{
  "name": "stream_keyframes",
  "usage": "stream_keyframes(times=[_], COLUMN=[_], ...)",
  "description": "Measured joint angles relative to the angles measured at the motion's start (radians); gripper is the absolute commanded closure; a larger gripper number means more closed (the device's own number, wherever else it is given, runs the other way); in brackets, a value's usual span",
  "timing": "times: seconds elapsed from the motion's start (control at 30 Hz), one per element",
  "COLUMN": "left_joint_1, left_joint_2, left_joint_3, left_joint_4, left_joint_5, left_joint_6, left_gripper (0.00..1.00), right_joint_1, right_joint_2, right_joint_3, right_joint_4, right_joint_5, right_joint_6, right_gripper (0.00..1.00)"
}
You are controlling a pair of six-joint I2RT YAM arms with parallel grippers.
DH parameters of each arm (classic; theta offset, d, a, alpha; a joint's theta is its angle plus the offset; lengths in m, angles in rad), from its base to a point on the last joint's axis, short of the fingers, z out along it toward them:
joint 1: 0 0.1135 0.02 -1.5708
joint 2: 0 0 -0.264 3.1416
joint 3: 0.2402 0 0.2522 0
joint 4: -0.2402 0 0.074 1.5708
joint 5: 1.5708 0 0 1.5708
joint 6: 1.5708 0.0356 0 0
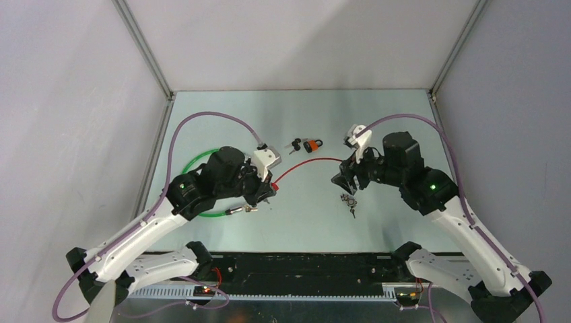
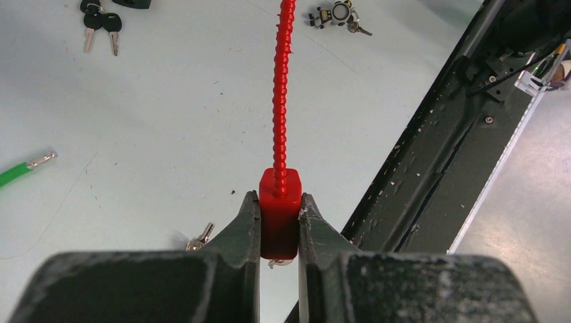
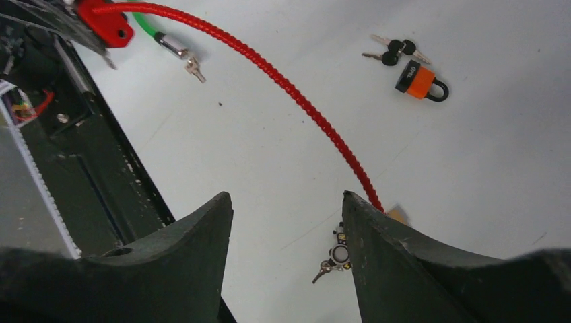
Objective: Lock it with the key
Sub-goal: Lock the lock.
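Pale grey tabletop holds everything. Nearest, the left gripper pinches the red lock block (its ribbed cable arcs rightward). Right of it, the right gripper hovers spread apart above a small metal device with a key attached. Farther back lie an orange padlock and black keys.

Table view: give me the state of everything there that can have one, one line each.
Left gripper: shut on red lock body.
Right gripper: open, empty.
Red cable: attached to the body, far end hidden.
Orange padlock: shackle closed, lying flat.
Green cable: metal tip lying free.
Key bunch: lying loose.
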Motion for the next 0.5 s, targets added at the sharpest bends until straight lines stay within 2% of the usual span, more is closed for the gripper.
stream_keyframes(times=[0.23,0.4,0.5], left_joint_1=[-0.010,-0.013,-0.014], left_joint_2=[-0.021,-0.028,-0.028], left_joint_3=[0.000,0.000,0.000], left_joint_4=[-0.007,-0.007,-0.007], left_joint_5=[0.017,0.017,0.016], left_joint_6=[0.010,0.011,0.011], left_gripper=[1.00,1.00,1.00], right_joint_1=[0.077,0.079,0.046], right_joint_2=[0.033,0.016,-0.021], right_joint_3=[0.000,0.000,0.000], right_joint_4=[0.021,0.057,0.071], right_joint_5=[0.129,0.154,0.125], right_joint_6=[-0.027,-0.021,-0.006], right_gripper=[0.44,0.46,0.40])
